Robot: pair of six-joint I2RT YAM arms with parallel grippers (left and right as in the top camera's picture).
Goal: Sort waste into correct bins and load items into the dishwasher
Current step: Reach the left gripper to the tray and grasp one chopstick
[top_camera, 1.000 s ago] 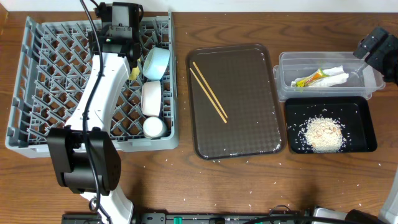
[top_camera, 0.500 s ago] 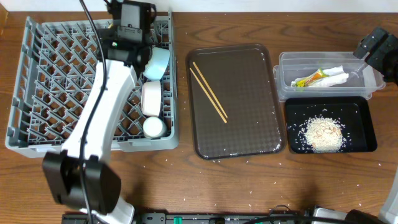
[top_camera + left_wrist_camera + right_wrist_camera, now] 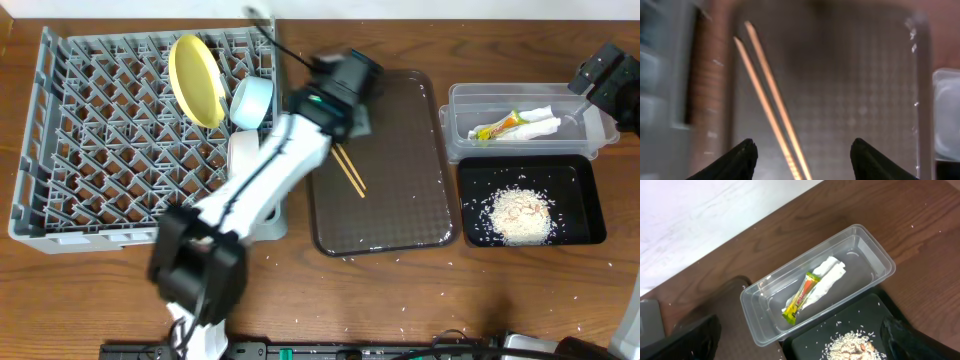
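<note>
The yellow plate [image 3: 195, 80] stands on edge in the grey dish rack [image 3: 80, 150], beside the light blue bowl [image 3: 252, 102] and the white bowl [image 3: 243, 150]. The white cup is hidden under my left arm. Two chopsticks [image 3: 352, 172] lie on the brown tray [image 3: 400, 180]. My left gripper [image 3: 355, 118] hovers over them, open and empty; in the left wrist view the chopsticks [image 3: 767, 90] run between its fingers [image 3: 802, 145]. The wrapper [image 3: 802, 296] and napkin [image 3: 830, 275] lie in the clear tub [image 3: 752, 310]. Rice [image 3: 850, 345] lies in the black tray [image 3: 880, 315]. My right gripper [image 3: 800, 335] is open above them.
The clear tub [image 3: 455, 140] and black tray [image 3: 585, 180] sit at the right, with my right gripper [image 3: 600, 75] at the far right edge. Loose rice grains are scattered on the wooden table near the tray fronts.
My left arm has swung right from the dish rack to over the brown tray. The yellow plate now stands free in the rack. The right arm has not moved.
</note>
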